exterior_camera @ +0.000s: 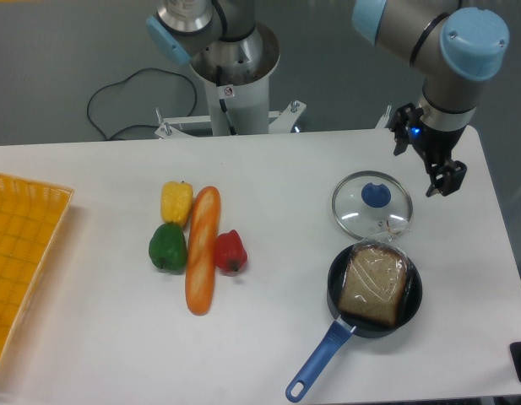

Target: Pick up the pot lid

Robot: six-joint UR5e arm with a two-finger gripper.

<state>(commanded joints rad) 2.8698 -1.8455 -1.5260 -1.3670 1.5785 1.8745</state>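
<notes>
Off beside the lid (370, 207), my claw (422, 168) is hanging wide open while I'm lining up, I guess, so next it's needing centering over the knob (376, 196), then lowering.

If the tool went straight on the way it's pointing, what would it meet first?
Probably the pot lid, near its image-right rim, though depth is unclear; it might touch the table beside it first.

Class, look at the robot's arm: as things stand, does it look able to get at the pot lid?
Probably yes: the gripper is open beside the lid, whose blue knob is uncovered. The bread bag overlaps only the lid's edge in view.
</notes>
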